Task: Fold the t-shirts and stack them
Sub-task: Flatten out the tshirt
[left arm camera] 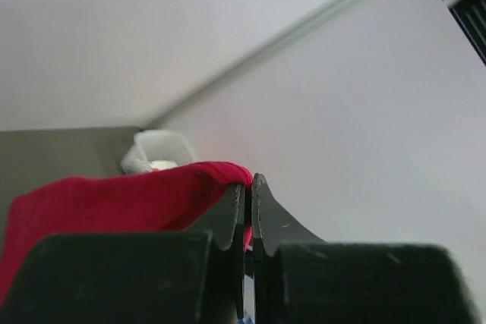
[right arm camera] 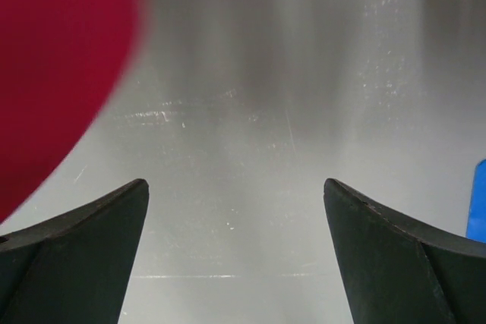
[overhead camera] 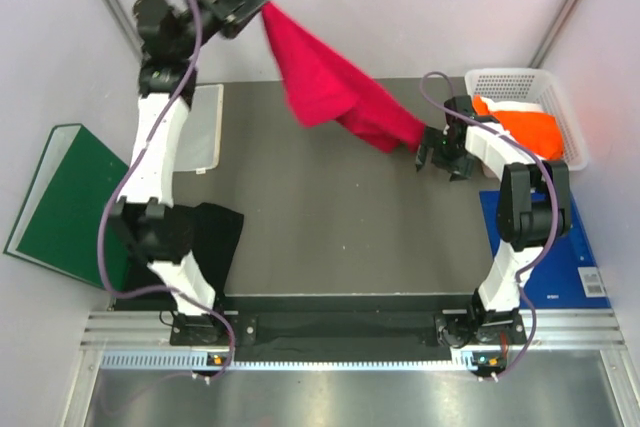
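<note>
The crimson-pink t-shirt [overhead camera: 330, 87] hangs in the air, stretched from back left down to the table near my right gripper. My left gripper [overhead camera: 260, 9] is raised high at the back left and shut on the shirt's upper edge. The left wrist view shows the jaws [left arm camera: 249, 184] pinching the cloth [left arm camera: 114, 202]. My right gripper [overhead camera: 438, 167] is open and empty just right of the shirt's lower end. In the right wrist view it [right arm camera: 235, 187] is over bare table, with the shirt [right arm camera: 61, 58] at upper left. The black t-shirt [overhead camera: 215, 232] lies at front left. The orange t-shirt [overhead camera: 525, 122] lies in a basket.
A white basket [overhead camera: 555, 87] stands at back right and also shows in the left wrist view [left arm camera: 156, 149]. A blue board [overhead camera: 560, 257] lies at right, a dark green binder [overhead camera: 60, 197] at left. A pale sheet [overhead camera: 205, 127] lies beside the left arm.
</note>
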Available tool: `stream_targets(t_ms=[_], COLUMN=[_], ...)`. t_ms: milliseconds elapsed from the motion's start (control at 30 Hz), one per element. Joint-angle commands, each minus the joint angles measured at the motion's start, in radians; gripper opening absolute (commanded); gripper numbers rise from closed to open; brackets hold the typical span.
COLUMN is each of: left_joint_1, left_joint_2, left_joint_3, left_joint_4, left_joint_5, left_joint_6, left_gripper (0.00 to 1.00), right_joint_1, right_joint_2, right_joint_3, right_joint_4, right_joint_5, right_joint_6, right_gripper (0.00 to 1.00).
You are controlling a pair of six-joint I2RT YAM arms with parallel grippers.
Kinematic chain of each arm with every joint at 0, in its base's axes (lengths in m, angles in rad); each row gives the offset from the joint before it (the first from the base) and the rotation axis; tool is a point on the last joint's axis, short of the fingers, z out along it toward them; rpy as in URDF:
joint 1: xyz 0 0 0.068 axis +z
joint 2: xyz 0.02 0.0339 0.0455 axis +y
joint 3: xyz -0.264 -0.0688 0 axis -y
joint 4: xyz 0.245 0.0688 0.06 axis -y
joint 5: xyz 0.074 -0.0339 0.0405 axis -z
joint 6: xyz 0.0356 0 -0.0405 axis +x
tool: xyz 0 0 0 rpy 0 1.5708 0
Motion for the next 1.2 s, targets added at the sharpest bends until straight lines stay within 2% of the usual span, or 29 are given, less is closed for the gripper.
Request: stream_targets(t_ms=[0,167,267,367,467,667,933,967,1067,1100,1167], left_joint_1=[0.08,0.163,0.212,0.249,0.243,0.24,0.242,0.24,0.242,0.24,0.24], left_joint_2=[-0.172,-0.253,-0.267,-0.251,-0.258,-0.272,-0.266,-0.263,-0.266,-0.266,-0.275], left_joint_3=[-0.284,-0.713,-0.848,-0.857,-0.793,-0.717,-0.708,-0.703,-0.691,-0.686,-0.679], left_joint_4=[-0.03,-0.113,-0.162,-0.184,-0.184,-0.207,-0.2,-0.208,-0.22,-0.231,-0.245], left_joint_5=[-0.079,-0.137,-0.165,-0.107,-0.081,-0.087,-0.091,-0.093,-0.097,-0.1,-0.103], left_joint_6=[0.075,0.126,0.19,0.23,0.258,0.275,0.28,0.281,0.29,0.293,0.301], left_gripper=[0.0,0.0,0.0,0.0,0.0,0.0,0.0,0.0,0.0,0.0,0.0], right_joint_1=[-0.003,0.019,0.059,0.098,0.118,0.118,0.119,0.119,0.122,0.125,0.128], right_joint_2=[-0.058,-0.036,-0.019,0.01,0.033,0.094,0.24,0.26,0.335,0.346,0.351], right_joint_3=[0.001,0.025,0.051,0.087,0.113,0.147,0.229,0.246,0.326,0.34,0.352], right_joint_4=[0.049,0.054,0.048,0.036,0.02,0.039,0.137,0.14,0.09,0.074,0.042], right_joint_5=[-0.013,-0.031,-0.025,-0.022,-0.02,-0.014,0.001,-0.015,-0.086,-0.104,-0.114], right_joint_6=[0.031,0.036,0.022,0.006,0.0,0.006,0.025,0.025,0.026,0.029,0.023], right_gripper=[0.97,0.97,0.96,0.96,0.96,0.96,0.94,0.9,0.63,0.42,0.18])
